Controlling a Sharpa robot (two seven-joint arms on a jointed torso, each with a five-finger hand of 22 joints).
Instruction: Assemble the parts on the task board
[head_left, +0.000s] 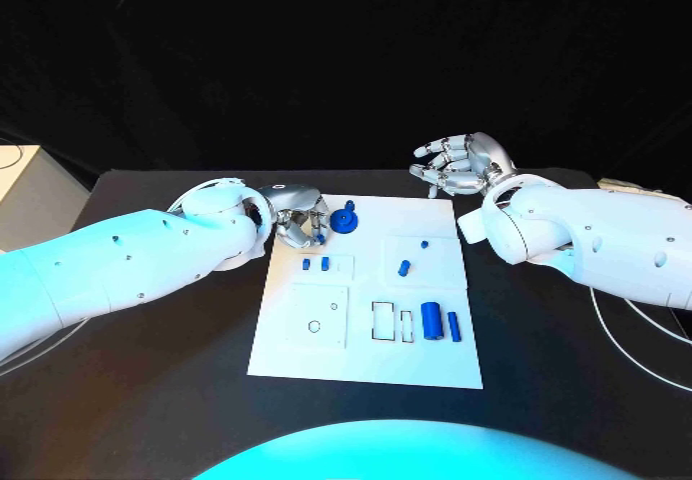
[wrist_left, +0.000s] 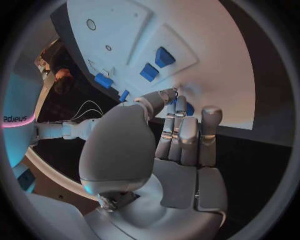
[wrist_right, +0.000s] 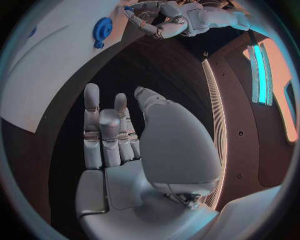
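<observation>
Black table (head_left: 173, 350) bears the white task board (head_left: 361, 350); the right hand holds nothing, fingers apart.

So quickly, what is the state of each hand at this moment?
Left hand: at the far left corner of the white board, beside the blue gear; it holds a small blue piece.
Right hand: open, holding nothing, off the board.

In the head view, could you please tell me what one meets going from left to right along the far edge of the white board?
Left hand → blue gear at the far edge of the task board → right hand, raised beyond the board's far right corner.
</observation>
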